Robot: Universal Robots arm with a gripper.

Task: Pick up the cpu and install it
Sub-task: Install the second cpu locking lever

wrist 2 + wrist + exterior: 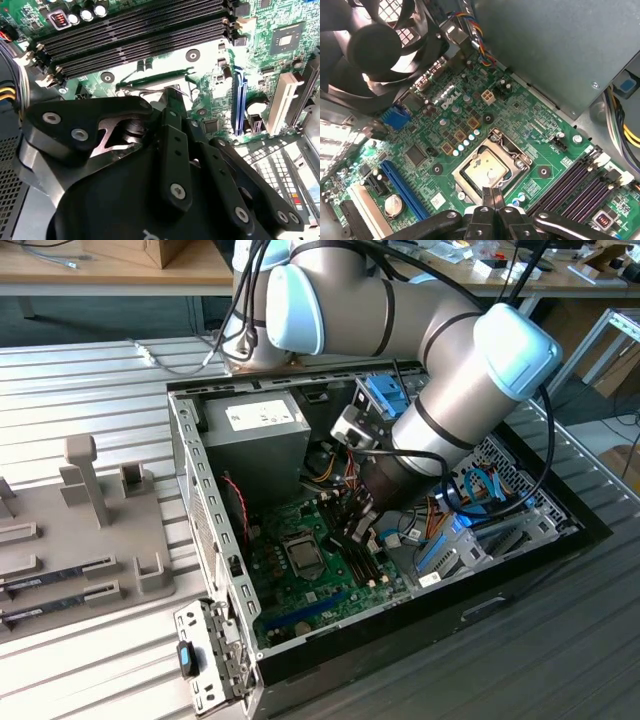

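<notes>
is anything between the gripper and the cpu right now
Nothing visible. In the first wrist view the cpu lies in the socket frame on the motherboard, and the shut gripper sits just off its edge with nothing in between.

The cpu (485, 171) lies flat in the motherboard socket frame; pale silvery top up.

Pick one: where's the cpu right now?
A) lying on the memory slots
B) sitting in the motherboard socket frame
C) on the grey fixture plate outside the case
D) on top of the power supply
B: in the first wrist view the cpu lies flat inside the socket frame, with the gripper closed just beside its edge.
</notes>
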